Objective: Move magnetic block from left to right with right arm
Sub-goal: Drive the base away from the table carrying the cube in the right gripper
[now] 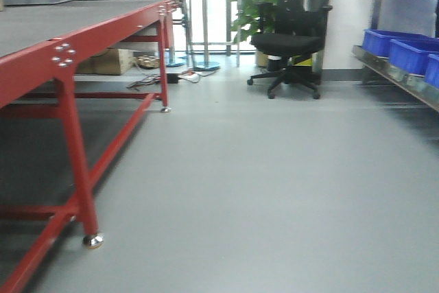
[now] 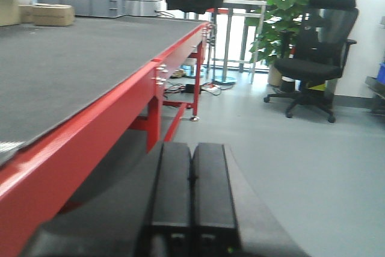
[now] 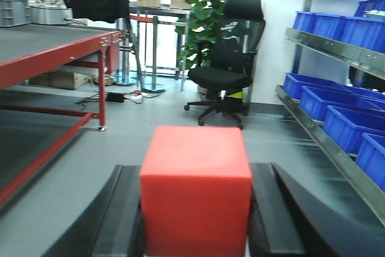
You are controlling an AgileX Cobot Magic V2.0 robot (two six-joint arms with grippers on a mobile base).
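The magnetic block [image 3: 195, 188], a plain red cube, fills the lower middle of the right wrist view. My right gripper [image 3: 195, 233] is shut on it, one black finger [image 3: 123, 221] pressed to each side. It hangs in the air above the grey floor, away from the table. In the left wrist view my left gripper [image 2: 192, 194] is shut with nothing between its fingers, which meet flat, just off the red table's edge [image 2: 90, 142]. Neither arm nor the block shows in the front view.
A red-framed table with a dark top [image 1: 41, 29] stands on the left, with cardboard boxes [image 2: 53, 14] at its far end. An office chair [image 1: 291, 42] and a plant [image 3: 207, 10] are ahead. Shelves with blue bins [image 3: 334, 103] line the right.
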